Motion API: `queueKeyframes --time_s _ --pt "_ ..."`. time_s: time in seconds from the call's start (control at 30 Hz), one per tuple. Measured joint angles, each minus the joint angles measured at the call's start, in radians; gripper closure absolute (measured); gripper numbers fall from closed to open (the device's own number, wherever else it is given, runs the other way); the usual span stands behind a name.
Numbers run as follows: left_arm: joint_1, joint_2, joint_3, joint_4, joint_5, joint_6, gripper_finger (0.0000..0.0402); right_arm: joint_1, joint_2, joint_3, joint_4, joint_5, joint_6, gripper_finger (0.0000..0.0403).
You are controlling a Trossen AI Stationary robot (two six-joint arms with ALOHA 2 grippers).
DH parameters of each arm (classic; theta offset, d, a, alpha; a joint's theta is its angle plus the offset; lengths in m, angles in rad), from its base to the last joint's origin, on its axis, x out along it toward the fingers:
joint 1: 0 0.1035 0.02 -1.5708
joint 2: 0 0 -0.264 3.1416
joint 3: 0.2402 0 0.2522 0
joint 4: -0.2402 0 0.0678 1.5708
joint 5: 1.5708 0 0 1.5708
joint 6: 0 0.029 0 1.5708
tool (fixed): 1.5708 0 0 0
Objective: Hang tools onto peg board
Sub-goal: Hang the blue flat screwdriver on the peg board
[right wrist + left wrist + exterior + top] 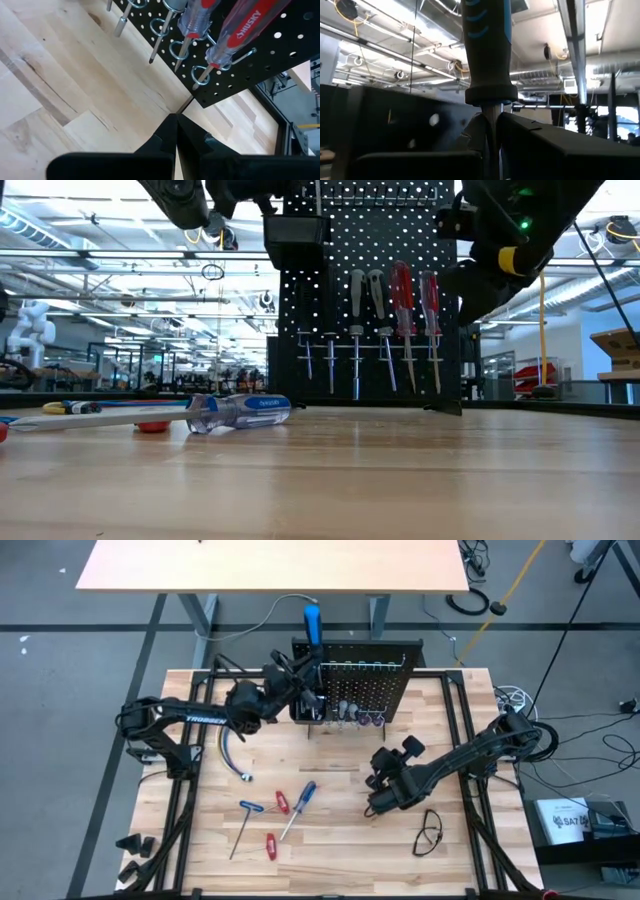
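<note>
The black peg board (375, 680) stands upright at the table's far middle. Several screwdrivers (400, 310) hang from ring hooks on its front, two with red handles (235, 25). My left gripper (490, 127) points upward at the board's left top corner, shut on a screwdriver with a blue handle (313, 625) that stands above the board's top edge. My right gripper (176, 131) is shut and empty, slanting down toward the board's lower right corner (392, 756). More tools (297, 810) lie flat on the near left of the table. My left gripper pinches the screwdriver's metal shaft (490, 112) between its two fingers (476, 134), just below the handle's collar. The fingers come from below, slanting upward, and close across the shaft. The screwdriver stands upright, handle up, clear of the table.
A blue clear-handled screwdriver (240, 410), two small red-handled ones (282, 802), and a T-shaped key (245, 825) lie on the tabletop. A bundle of wires (225, 750) lies at left, safety glasses (430, 835) at near right. A small black bin (308, 705) hangs on the board.
</note>
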Motion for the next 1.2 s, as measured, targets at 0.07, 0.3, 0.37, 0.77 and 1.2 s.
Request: queueKeyframes --time_s 0.07,0.3,0.37,0.77,1.2 --pt "0.008 0.005 0.000 -0.002 -0.002 -0.001 0.0367 0.006 0.000 0.000 0.000 -0.001 0.000 0.0403" --pt "0.015 0.006 -0.002 -0.020 -0.001 -0.003 0.0367 0.010 0.000 0.000 0.007 -0.003 0.002 0.0403" --pt "0.015 0.006 -0.005 -0.022 -0.001 -0.003 0.0367 0.010 0.000 0.000 0.007 -0.003 0.002 0.0403" --pt "-0.027 0.000 -0.015 -0.069 -0.130 0.062 0.0360 0.012 0.000 0.000 0.009 -0.004 0.000 0.0403" --pt "-0.065 -0.003 -0.013 -0.117 -0.216 0.100 0.0352 0.016 0.000 0.000 0.026 -0.004 0.001 0.0403"
